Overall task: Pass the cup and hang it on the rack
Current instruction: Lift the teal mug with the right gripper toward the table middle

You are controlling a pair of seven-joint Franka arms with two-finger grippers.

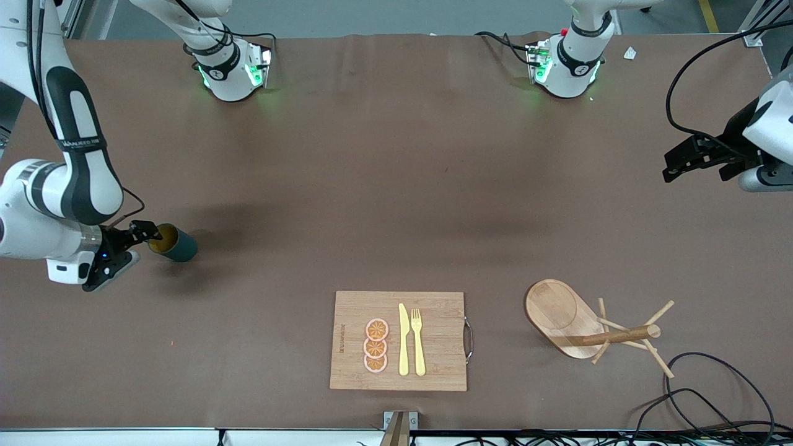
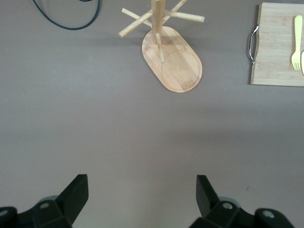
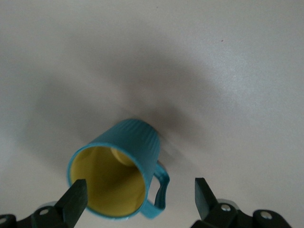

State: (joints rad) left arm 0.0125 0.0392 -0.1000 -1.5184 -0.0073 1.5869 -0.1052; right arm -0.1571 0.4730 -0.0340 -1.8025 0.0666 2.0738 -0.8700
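The ribbed teal cup (image 3: pixel 121 175), yellow inside, is sitting at the left of the front view; the right gripper (image 3: pixel 137 194) is hovering at its rim with jaws spread wide, gripping nothing, though one finger (image 3: pixel 76 197) may be touching the lip; the wooden rack (image 1: pixel 588 325) is standing at lower right; the left gripper (image 2: pixel 142 194) is waiting wide open, empty.

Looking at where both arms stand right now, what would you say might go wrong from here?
1. The right tool is open at the cup's rim, one finger over the mouth; closing off-centre may tip or push it.
2. The rack has thin pegs and a small base; a clumsy hang could knock it over.
3. The left tool waits open, off toward its end of the table, so the handover needs a long carry.
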